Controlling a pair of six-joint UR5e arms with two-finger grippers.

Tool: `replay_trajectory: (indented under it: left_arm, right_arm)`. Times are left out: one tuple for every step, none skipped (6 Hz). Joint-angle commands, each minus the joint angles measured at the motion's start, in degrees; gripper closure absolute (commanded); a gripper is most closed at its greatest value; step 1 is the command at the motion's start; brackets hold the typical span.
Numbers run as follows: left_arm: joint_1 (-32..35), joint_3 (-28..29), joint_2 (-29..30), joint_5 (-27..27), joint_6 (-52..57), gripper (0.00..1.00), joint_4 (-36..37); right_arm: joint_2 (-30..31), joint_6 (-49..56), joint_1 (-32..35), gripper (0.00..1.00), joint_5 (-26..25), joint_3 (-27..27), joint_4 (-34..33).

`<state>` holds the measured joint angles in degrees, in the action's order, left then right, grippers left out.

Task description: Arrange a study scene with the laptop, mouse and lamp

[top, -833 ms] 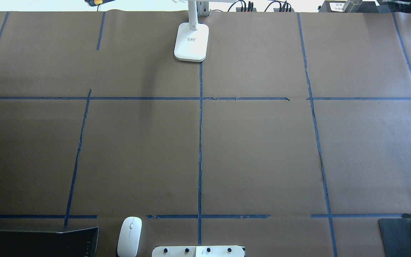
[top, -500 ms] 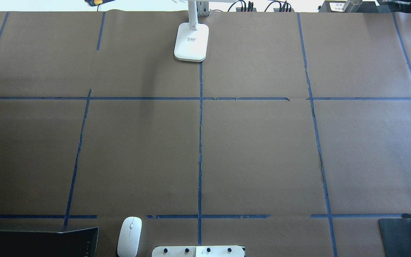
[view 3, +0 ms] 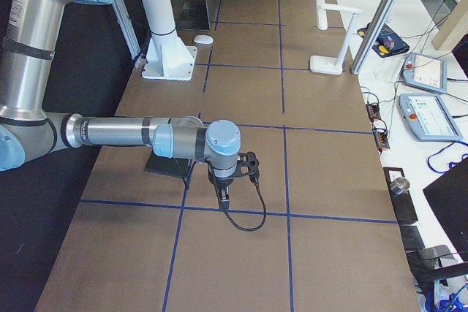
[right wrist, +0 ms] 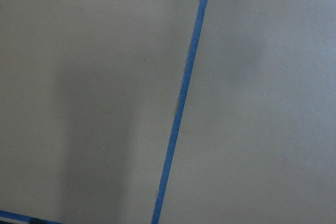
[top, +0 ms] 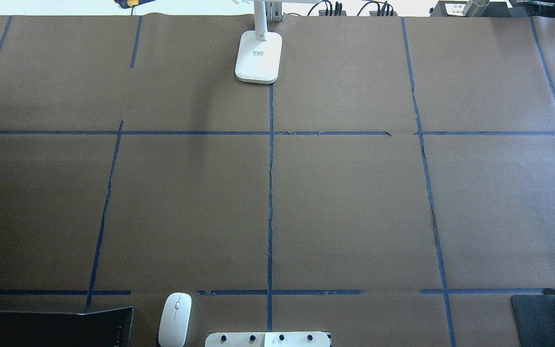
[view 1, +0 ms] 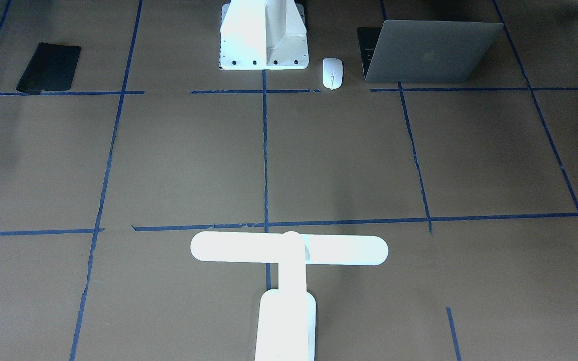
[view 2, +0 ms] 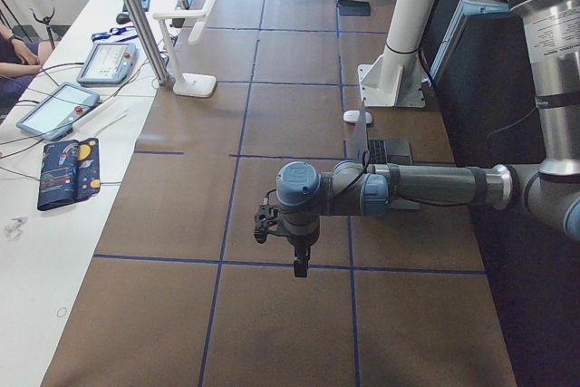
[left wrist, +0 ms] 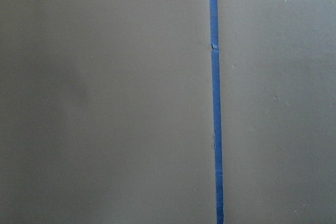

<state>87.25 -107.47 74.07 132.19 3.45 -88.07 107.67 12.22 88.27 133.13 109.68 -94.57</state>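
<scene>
Table cover (top: 354, 202): brown paper, matt, no glare; a few small specks show in my wrist views.
Grid tape (left wrist: 215, 129): blue, thin, matt, edges ragged and torn in places.
Laptop (view 1: 429, 52): grey metal lid, smooth, soft satin sheen.
Mouse (view 1: 332, 73): white plastic, glossy.
Lamp (view 1: 289, 250): white, plastic by the look, smooth. It is washed out bright in my front view, so I cannot read any finer finish.
Mat (view 1: 48, 67): black, matt; material unclear.
Pedestal (view 1: 264, 35): white, looks like painted metal, smooth, with dark bolt heads.
Left arm (view 2: 435, 186): silver-grey metal tube, dull sheen, blue plastic joint caps.
Right arm (view 3: 117, 133): same finish.
</scene>
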Motion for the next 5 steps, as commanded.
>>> replay_trajectory:
  left_arm:
    - [-0.07,-0.55,5.7,-0.17,-0.2,0.0,-1.3]
    - [-0.15,-0.38,7.56,0.17,-0.29,0.0,-1.92]
    - [-1.81,-0.2,9.49,1.22,-0.2,0.0,-2.36]
    - [-3.04,-0.55,8.9,1.75,0.41,0.0,-4.89]
    - [-6.36,-0.73,8.9,5.85,0.5,0.0,-7.88]
  right_arm:
    - [0.0,0.0,-0.02,0.0,0.02,0.01,0.0]
    - [0.0,0.0,-0.02,0.0,0.11,-0.08,0.0]
    - [0.0,0.0,-0.02,0.0,0.11,0.01,0.0]
    - [0.0,0.0,-0.02,0.0,0.02,-0.08,0.0]
    - [-0.09,0.0,0.06,0.0,0.02,0.01,0.0]
